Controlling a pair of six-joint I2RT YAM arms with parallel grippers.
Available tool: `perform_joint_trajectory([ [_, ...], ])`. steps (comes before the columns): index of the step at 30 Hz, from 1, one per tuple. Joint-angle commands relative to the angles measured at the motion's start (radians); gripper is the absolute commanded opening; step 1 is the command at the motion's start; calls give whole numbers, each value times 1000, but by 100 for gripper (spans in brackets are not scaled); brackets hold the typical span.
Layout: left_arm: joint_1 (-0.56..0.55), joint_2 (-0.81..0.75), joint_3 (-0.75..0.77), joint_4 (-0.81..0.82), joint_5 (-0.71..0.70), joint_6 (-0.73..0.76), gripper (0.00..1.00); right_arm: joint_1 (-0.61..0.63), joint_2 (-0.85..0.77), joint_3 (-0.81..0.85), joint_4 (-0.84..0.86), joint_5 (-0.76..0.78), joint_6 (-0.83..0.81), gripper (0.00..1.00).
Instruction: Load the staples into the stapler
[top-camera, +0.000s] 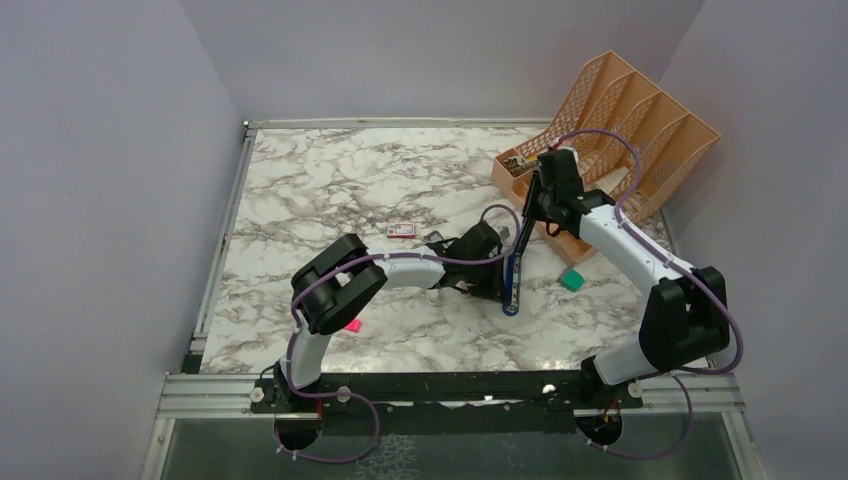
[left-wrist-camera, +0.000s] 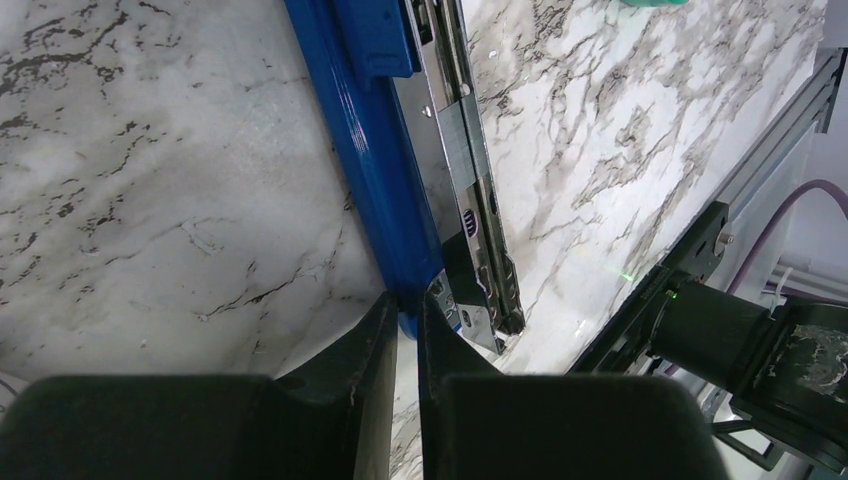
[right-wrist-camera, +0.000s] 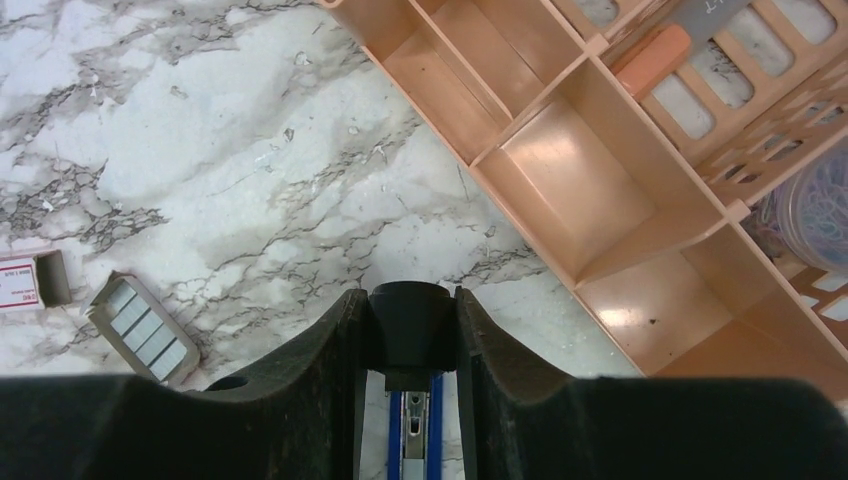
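Observation:
The blue stapler stands hinged open at mid table. My left gripper is shut on the low end of its blue base. The metal magazine channel lies open beside it, with a darker grey block in it that I cannot identify. My right gripper is shut on the black end of the raised top arm, also seen in the top view. Silver staples lie in a small grey tray on the table, left of the right gripper. The red-and-white box lies beside them, also in the top view.
An orange desk organizer stands at the back right, close behind the right gripper; its compartments fill the upper right of the right wrist view. A green block lies right of the stapler. A pink object lies under the left arm.

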Motion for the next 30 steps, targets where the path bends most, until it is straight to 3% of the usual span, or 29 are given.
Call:
perform_joint_trajectory([
  [1,-8,36,-2,-33,-42,2,12,10,-82,-40,-48,-77,39,31],
  [30,-8,18,-42,13,-80,-43,11,191,-359,-319,-224,-133,202,31],
])
